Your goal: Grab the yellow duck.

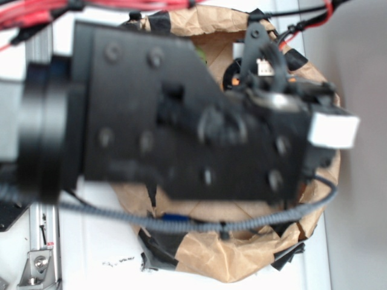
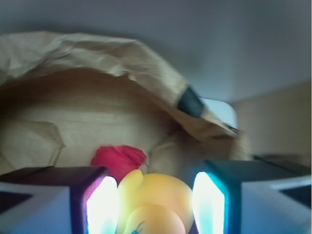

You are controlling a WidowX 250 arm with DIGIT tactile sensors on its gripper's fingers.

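Seen from outside, the black arm (image 1: 175, 121) of the WidowX reaches across from the left and blocks nearly all of a brown paper container (image 1: 242, 260) with black tape (image 1: 163, 244) on its rim, set on a white worktop (image 1: 97, 254). Red cables (image 1: 36, 15) run along the top left, and a grey braided cable (image 1: 199, 226) loops under the arm. The gripper (image 1: 329, 130) points down into the container at the right; this view shows little of what lies inside.

In the wrist view, the left finger (image 2: 100, 207) glows pale at the bottom edge. Between it and the right finger (image 2: 209, 204) sits the yellow duck (image 2: 156, 204), glossy and rounded, filling the gap. The fingers are spread to either side of the toy and lie close against it, but the blurred picture does not settle whether they press on it. Just behind the duck lies a red object (image 2: 119, 158), too soft in focus to name, on the crumpled paper floor, with the paper wall (image 2: 97, 68) rising behind.

Judged from this, the approach is done and the duck is bracketed. A firm squeeze and the lift out are left.
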